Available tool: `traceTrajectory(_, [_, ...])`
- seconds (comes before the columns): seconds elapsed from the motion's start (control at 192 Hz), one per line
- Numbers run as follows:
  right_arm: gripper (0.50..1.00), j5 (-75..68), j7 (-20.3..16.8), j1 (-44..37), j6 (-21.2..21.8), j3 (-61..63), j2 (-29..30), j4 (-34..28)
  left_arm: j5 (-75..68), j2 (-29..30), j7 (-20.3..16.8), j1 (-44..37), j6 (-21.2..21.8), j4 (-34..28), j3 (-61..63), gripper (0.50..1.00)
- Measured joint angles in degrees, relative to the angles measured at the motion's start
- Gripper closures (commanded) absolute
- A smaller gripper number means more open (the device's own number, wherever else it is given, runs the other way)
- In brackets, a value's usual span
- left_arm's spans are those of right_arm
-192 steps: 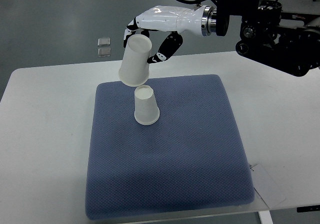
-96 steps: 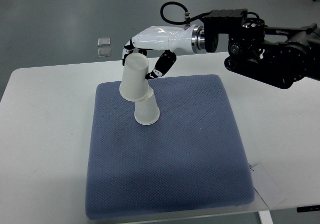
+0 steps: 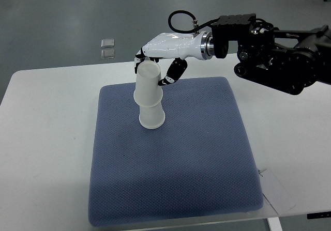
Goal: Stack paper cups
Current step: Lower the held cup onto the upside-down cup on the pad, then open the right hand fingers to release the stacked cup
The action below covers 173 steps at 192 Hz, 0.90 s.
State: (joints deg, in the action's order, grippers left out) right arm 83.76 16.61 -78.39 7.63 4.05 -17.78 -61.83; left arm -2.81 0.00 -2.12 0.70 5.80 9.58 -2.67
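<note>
Right hand point(image 3: 158, 68) seemingly grips upper cup point(image 3: 146, 85).

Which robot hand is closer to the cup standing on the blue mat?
The right hand. It is just above the bottom cup, holding the top cup that sits over it. No left hand shows in the picture at all.

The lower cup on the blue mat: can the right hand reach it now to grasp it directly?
Probably not. The right hand has its fingers around the upper cup, which sits over the lower cup, leaving only its base exposed on the blue mat.
</note>
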Motion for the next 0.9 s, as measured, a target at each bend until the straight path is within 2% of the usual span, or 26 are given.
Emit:
traceTrajectory(0.255, [1.0, 0.1, 0.0, 0.8, -0.3, -1.3, 0.2, 0.4, 0.0, 0.0, 0.0, 0.0, 0.0, 0.0, 0.0, 0.5])
traceTrajectory(0.385, [0.914, 0.1, 0.0, 1.1, -0.3, -2.0, 0.2, 0.4, 0.0, 0.0, 0.0, 0.0, 0.0, 0.0, 0.0, 0.5])
traceTrajectory(0.469, [0.816, 0.1, 0.0, 1.5, -0.3, -2.1, 0.3, 0.4, 0.0, 0.0, 0.0, 0.0, 0.0, 0.0, 0.0, 0.5])
traceTrajectory(0.562, [0.758, 0.1, -0.1, 1.8, -0.3, -2.3, 0.4, 0.4, 0.0, 0.0, 0.0, 0.0, 0.0, 0.0, 0.0, 0.5])
traceTrajectory(0.771, [0.681, 0.0, -0.1, 2.3, -0.3, -2.5, 0.6, 0.4, 0.0, 0.0, 0.0, 0.0, 0.0, 0.0, 0.0, 0.5])
traceTrajectory(0.901, [0.675, 0.0, -0.1, 2.3, -0.3, -2.5, 0.6, 0.4, 0.0, 0.0, 0.0, 0.0, 0.0, 0.0, 0.0, 0.5])
